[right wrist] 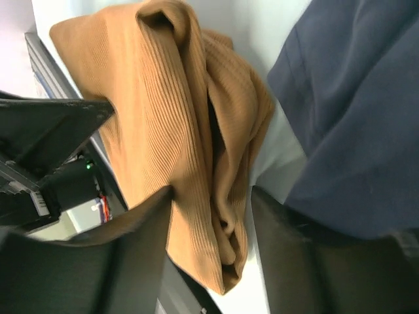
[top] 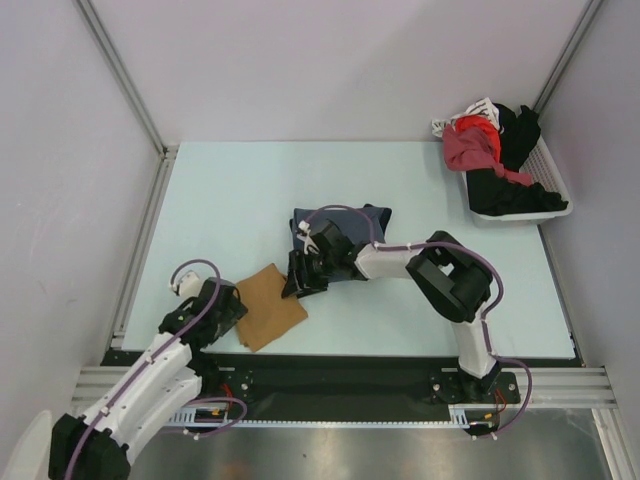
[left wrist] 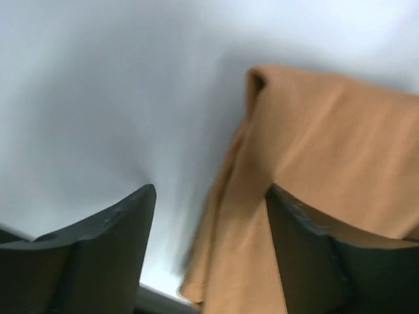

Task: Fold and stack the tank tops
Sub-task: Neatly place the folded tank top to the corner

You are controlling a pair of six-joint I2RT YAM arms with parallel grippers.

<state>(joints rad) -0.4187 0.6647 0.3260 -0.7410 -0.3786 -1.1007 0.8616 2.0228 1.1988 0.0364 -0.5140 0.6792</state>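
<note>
My left end effector (left wrist: pixel 209 193) hangs open at the left edge of the folded tan tank top (top: pixel 272 305), lower left of centre in the top view. My right end effector (right wrist: pixel 213 193) is open too, straddling the top's bunched ridge. The slate-blue tank top (top: pixel 375 220) lies folded just above. If I pinch only that loose ridge, I expect the fold to spill open or drag across the table (top: pixel 220 200).

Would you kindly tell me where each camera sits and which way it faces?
Top external: above and behind the bases, looking down on the table; both arms show.
Left wrist: on the left arm, facing the tan top past its own fingers.
Right wrist: on the right arm, facing the tan top and blue top past its own fingers.
Shared: all three see the tan top.
</note>
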